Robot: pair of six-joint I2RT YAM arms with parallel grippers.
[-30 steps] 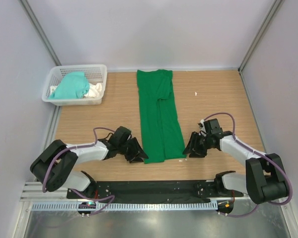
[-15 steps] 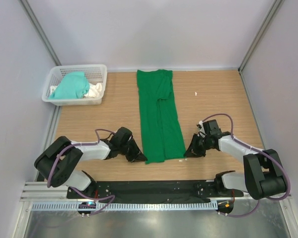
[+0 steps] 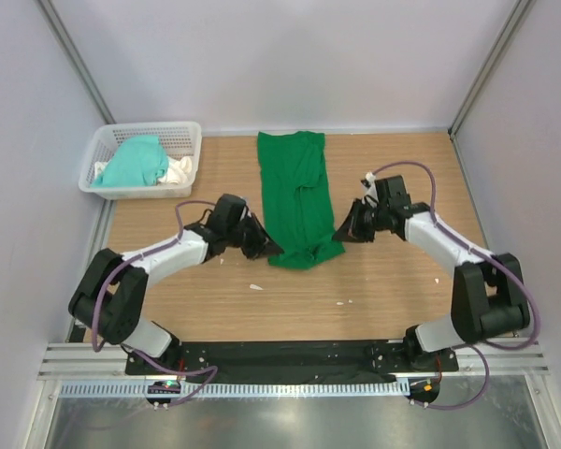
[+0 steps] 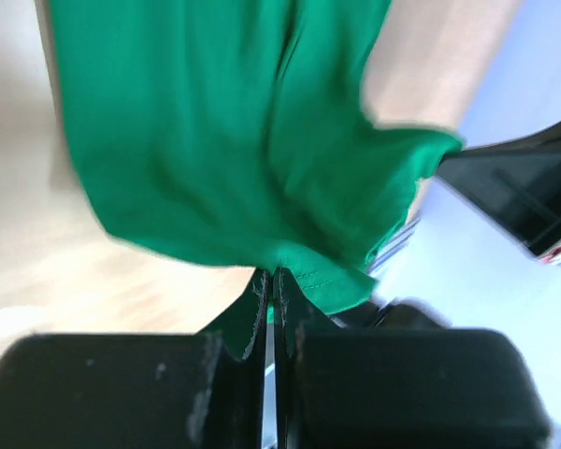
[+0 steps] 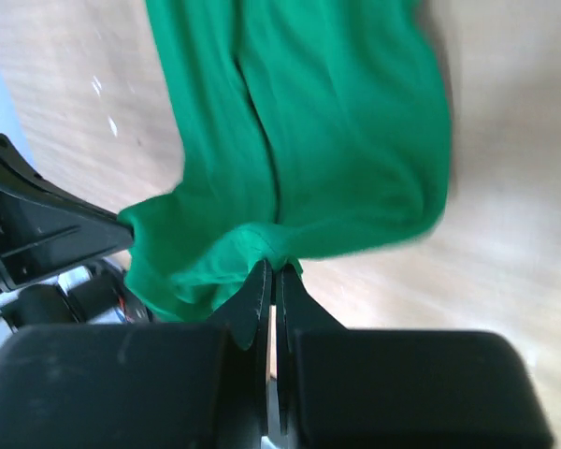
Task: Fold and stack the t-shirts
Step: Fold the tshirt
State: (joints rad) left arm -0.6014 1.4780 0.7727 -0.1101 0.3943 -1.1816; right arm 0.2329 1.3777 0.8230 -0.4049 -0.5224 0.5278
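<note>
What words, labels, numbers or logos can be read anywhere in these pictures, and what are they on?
None: no text can be read in any view.
The green t-shirt, the white basket, the wooden table, the left arm and the right arm show no lettering.
Any marking on the rail at the near edge is too small to make out.
</note>
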